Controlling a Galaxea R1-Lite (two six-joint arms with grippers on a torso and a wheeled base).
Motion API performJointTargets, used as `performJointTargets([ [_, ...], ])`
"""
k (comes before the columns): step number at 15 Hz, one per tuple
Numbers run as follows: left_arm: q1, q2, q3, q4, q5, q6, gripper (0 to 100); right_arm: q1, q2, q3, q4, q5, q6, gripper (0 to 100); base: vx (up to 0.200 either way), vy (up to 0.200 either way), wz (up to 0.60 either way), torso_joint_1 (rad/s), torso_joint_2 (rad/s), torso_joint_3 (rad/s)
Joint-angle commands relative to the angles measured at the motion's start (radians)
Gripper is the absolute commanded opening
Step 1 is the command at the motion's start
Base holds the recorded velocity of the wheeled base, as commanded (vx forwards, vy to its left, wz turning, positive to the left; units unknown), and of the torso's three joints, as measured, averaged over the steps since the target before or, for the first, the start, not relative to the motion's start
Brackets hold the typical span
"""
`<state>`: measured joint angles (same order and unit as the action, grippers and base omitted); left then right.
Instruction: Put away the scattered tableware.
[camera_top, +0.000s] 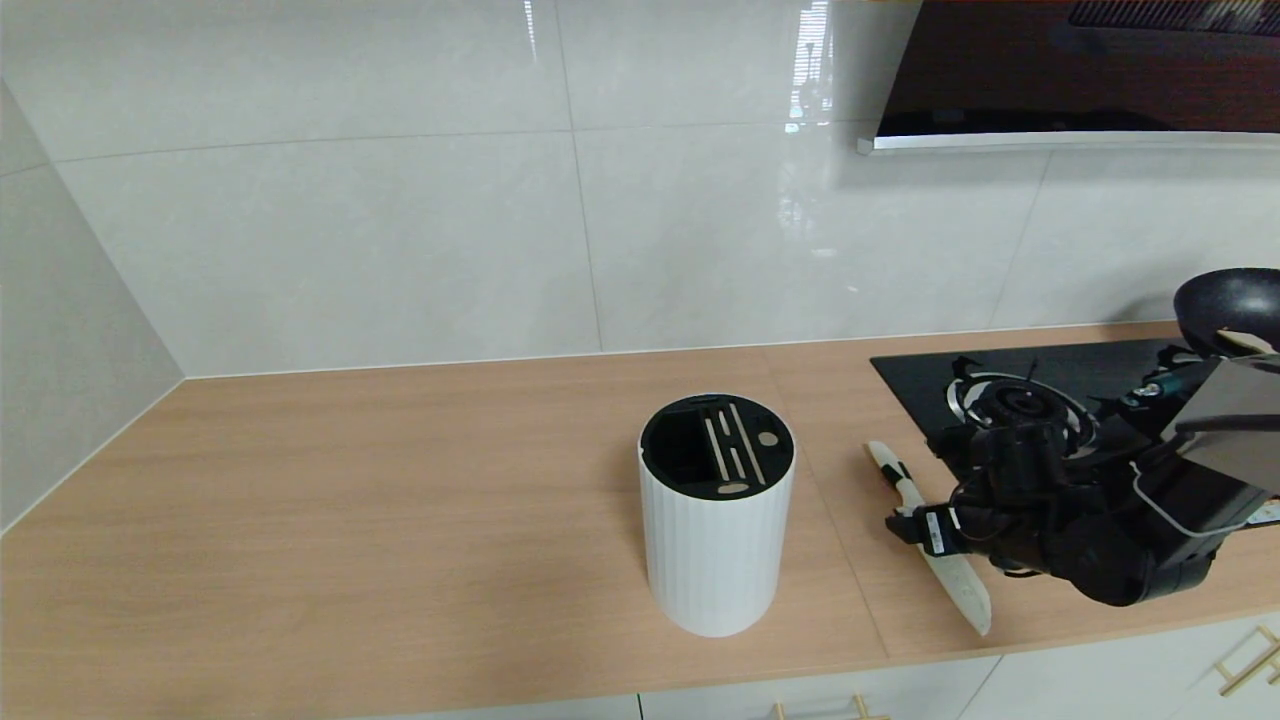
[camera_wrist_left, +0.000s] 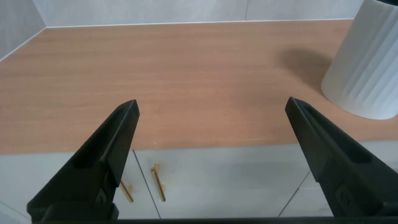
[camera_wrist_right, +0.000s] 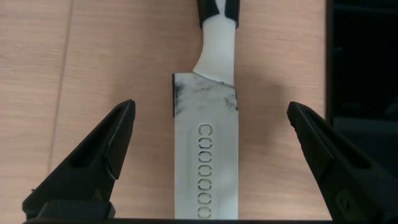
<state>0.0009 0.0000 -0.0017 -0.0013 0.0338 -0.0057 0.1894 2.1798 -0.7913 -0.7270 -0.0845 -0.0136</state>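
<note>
The knife (camera_top: 962, 590) lies flat on the wooden worktop (camera_top: 400, 500) near its front edge, towards the right end, between the white holder (camera_top: 716, 540) and the black gas hob (camera_top: 920, 385). It lies at a slant, its handle towards the back wall and its tip at the front edge. From the right wrist view the knife (camera_wrist_right: 208, 124) has a pale blade with grey marbling near the heel and a row of small oval dimples running down it. Its handle is white with a black band further up.

The right gripper (camera_top: 930, 530) sits directly over the middle of the knife. Its fingers (camera_wrist_right: 112, 155) are spread wide, one on each side of the blade and clear of it, with nothing in their grasp. I cannot tell how close they are to the wood.

The holder is a ribbed white cylinder standing upright about midway along the worktop. Its black top has one larger opening and several narrow slots.

The left gripper (camera_wrist_left: 211, 109) is held level in front of the worktop, left of the holder (camera_wrist_left: 367, 62). Its fingers (camera_wrist_left: 118, 143) are also spread wide and hold nothing. White cabinet fronts with gold handles (camera_wrist_left: 158, 182) show below it.

A black pan (camera_top: 1225, 300) sits at the far right, over the hob.
</note>
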Motion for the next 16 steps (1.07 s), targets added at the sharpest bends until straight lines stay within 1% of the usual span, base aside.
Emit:
performJointTargets([
  [1,0.001,0.002,0.000,0.000,0.000,0.000,100,-0.001,0.006,-0.005,0.000,0.000,0.000,100,0.000,0.000,0.00,0.000,0.00,0.000],
  [6,0.001,0.002,0.000,0.000,0.000,0.000,100,0.001,0.023,-0.013,-0.003,0.000,0.001,100,0.000,0.000,0.00,0.000,0.00,0.000],
  [10,0.001,0.002,0.000,0.000,0.001,0.000,100,0.002,0.028,-0.008,-0.045,0.002,0.006,100,0.000,0.000,0.00,0.000,0.00,0.000],
  [16,0.001,0.002,0.000,0.000,0.001,0.000,100,0.004,0.037,-0.011,-0.045,0.031,0.027,100,0.000,0.000,0.00,0.000,0.00,0.000],
])
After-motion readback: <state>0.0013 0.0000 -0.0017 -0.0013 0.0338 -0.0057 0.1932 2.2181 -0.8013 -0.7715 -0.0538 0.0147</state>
